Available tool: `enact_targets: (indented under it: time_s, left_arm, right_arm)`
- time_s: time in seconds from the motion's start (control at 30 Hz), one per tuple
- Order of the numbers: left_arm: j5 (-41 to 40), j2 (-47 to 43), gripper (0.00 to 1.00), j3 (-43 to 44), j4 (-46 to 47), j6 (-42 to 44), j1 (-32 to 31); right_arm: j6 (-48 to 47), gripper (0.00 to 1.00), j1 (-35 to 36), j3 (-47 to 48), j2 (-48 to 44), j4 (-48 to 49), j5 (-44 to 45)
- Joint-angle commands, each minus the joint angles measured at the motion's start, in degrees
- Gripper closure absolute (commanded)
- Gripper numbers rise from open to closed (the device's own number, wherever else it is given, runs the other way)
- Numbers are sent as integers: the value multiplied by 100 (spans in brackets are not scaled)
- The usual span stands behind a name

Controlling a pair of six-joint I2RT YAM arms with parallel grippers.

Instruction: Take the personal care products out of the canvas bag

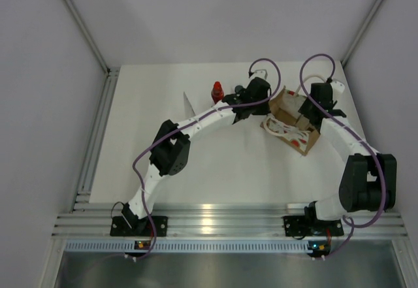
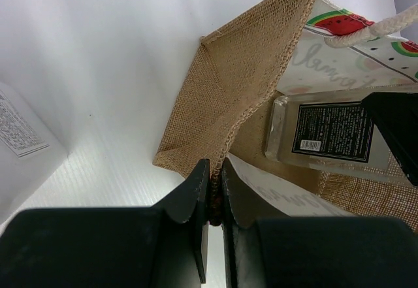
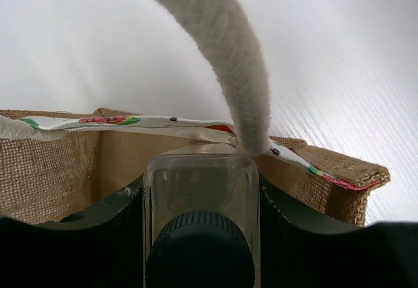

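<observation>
The canvas bag lies at the back right, its printed side and cream handle facing the near side. My left gripper is shut on the bag's burlap rim, pinching the edge between its jaws. My right gripper is inside the bag's mouth, shut on the clear bottle with the dark cap. The bottle also shows in the left wrist view. The red bottle stands on the table to the left of the bag. The slim tapered tube stands further left. The white bottle is not clearly seen.
The handle loop hangs across the right wrist view, just above the clear bottle. A white container with a printed label lies at the left edge of the left wrist view. Grey walls close in the white table on three sides.
</observation>
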Motion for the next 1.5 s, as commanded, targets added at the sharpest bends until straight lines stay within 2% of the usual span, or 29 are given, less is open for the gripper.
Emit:
enact_targets:
  time_s: [0.0, 0.03, 0.07, 0.57, 1.47]
  left_arm:
    - [54, -90, 100, 224, 36, -23, 37]
    - [45, -90, 100, 224, 36, -23, 37]
    - [28, -90, 100, 224, 36, -23, 37]
    - [-271, -169, 100, 84, 28, -120, 37]
    - [-623, -266, 100, -136, 27, -278, 63]
  right_arm:
    - [108, 74, -40, -264, 461, -365, -82]
    - [91, 92, -40, -237, 434, -365, -118]
    - [74, 100, -40, -211, 408, -382, -135]
    - [-120, 100, -22, 721, -497, -1260, -346]
    - [-181, 100, -40, 1723, -1007, -2139, -706]
